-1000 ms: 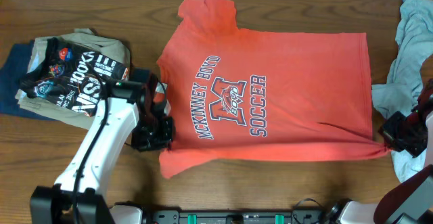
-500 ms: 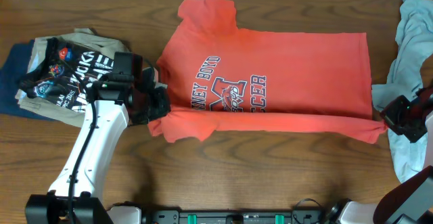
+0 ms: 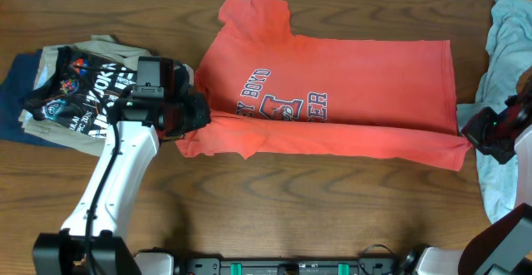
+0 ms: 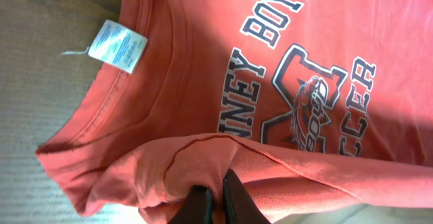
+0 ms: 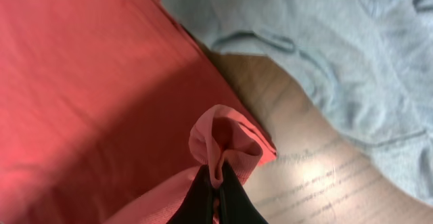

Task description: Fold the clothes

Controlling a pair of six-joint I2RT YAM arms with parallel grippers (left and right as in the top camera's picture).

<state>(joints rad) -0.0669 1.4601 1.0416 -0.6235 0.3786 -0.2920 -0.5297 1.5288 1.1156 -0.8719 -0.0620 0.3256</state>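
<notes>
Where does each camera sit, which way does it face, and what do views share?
Overhead: above the table, looking straight down on the T-shirt; shows left arm, right arm, left tool, right tool.
Left wrist: on the left arm, facing collar and lettering; its fingers pinch a fold.
Right wrist: on the right arm, facing the hem corner its fingers pinch, and a pale blue garment.
Shared: all show the T-shirt.

- Overhead light was bright and even; the T-shirt [image 3: 332, 84] was sharp, with a soft shadow on the cloth just above its folded edge.
- Right wrist: glare lay on the wood right of the T-shirt, and a broad shadow crossed the cloth.
- Left wrist: lettering was crisp.
</notes>
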